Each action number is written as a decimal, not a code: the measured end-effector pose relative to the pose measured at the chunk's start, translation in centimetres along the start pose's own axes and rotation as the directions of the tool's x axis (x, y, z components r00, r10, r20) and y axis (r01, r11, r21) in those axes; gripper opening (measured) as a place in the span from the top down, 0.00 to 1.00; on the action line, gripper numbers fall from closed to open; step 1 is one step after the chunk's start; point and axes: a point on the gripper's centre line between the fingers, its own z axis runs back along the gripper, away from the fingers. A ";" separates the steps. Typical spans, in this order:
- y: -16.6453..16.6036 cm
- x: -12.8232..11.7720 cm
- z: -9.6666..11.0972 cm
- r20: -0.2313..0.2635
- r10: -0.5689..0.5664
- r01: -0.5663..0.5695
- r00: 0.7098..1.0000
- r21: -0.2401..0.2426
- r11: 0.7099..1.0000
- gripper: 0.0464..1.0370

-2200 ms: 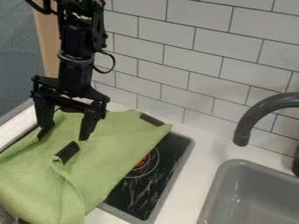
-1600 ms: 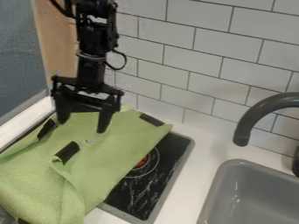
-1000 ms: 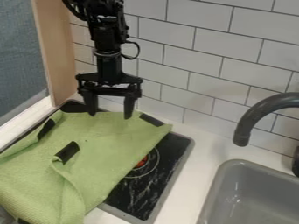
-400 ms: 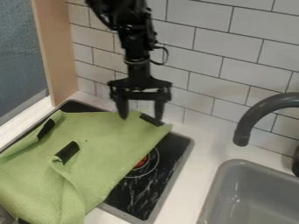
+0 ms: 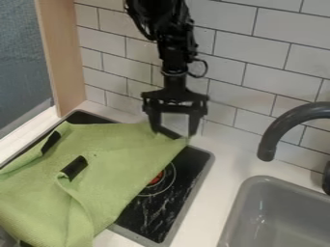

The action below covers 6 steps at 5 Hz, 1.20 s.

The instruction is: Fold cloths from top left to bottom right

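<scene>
The tool [image 5: 173, 134] hangs just above the picture's centre, toward 12 o'clock, with its two fingers spread well apart and pointing down. It has hold of nothing: the far corner of the green cloth [image 5: 122, 166], with a black patch [image 5: 169, 133] on it, lies in the space between the fingers. Whether either finger touches the cloth, I cannot tell. The black arm [image 5: 175, 58] comes in from the edge at 12 o'clock.

The cloth lies over much of the dark stove top [image 5: 151, 219], spreading from near the centre out to 7, 8 and 9 o'clock. Its side toward 7 o'clock is rumpled, with a raised fold, and more black patches show on it toward 8 and 9 o'clock. Beside it, the stove's bare strip shows a ringed burner with a red middle. The stove sits in the white table [image 5: 226, 170], the grey sink [image 5: 283, 214] is at 4 o'clock, and the dark faucet [image 5: 276, 130] curves over from 3 o'clock.
</scene>
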 end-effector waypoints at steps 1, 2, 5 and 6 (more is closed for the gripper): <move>-1.5 -0.2 -1.2 -0.015 -0.041 0.041 0.999 0.045 0.998 0.04; -1.6 -0.3 -2.1 -0.033 -0.052 0.054 0.998 0.065 0.996 0.04; -1.2 -0.1 -2.3 -0.048 -0.064 0.068 0.997 0.092 0.993 0.63; -1.1 -0.2 -2.3 -0.051 -0.062 0.067 0.997 0.093 0.993 0.83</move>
